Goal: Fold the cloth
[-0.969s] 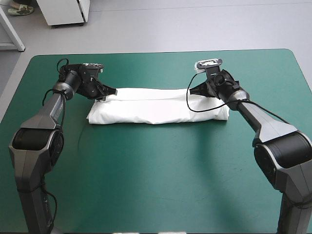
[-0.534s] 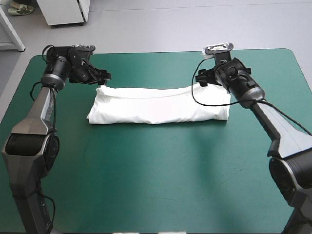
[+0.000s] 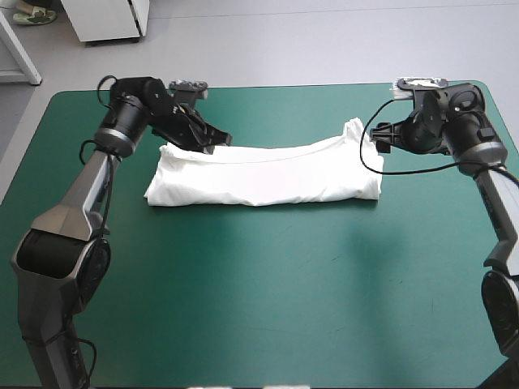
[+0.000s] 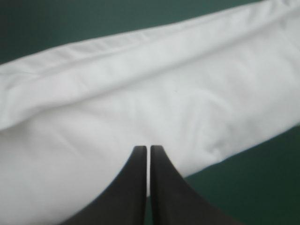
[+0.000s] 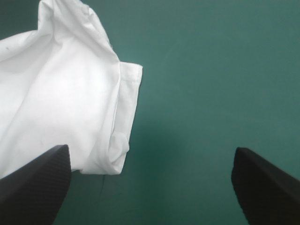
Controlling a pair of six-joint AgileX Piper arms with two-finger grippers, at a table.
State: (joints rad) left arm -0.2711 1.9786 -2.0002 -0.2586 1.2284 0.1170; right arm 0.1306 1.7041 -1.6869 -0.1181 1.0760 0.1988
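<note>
The white T-shirt [image 3: 263, 174] lies as a long folded bundle across the far half of the teal-green table. Its far right corner [image 3: 353, 128] stands up in a small peak. My left gripper [image 3: 219, 142] moves well above the bundle near the left end. In the left wrist view its fingers meet in a pointed arch [image 4: 148, 147] over the white cloth [image 4: 140, 84], with nothing seen pinched. My right gripper [image 3: 379, 139] hovers just off the bundle's right end, open [image 5: 150, 187], with bare cover between the fingers. The shirt's end [image 5: 61, 93] lies ahead and to one side.
Bare teal-green cover [image 3: 259, 284] stretches from the bundle to the table's near edge. The table's far edge [image 3: 276, 86] runs close behind both grippers. A broad stretch of cover [image 3: 454, 194] lies right of the shirt.
My left gripper has swung from beyond the shirt's left corner to high above the shirt, going from open to shut. My right gripper has drawn away to the right, and the shirt's corner now stands up.
</note>
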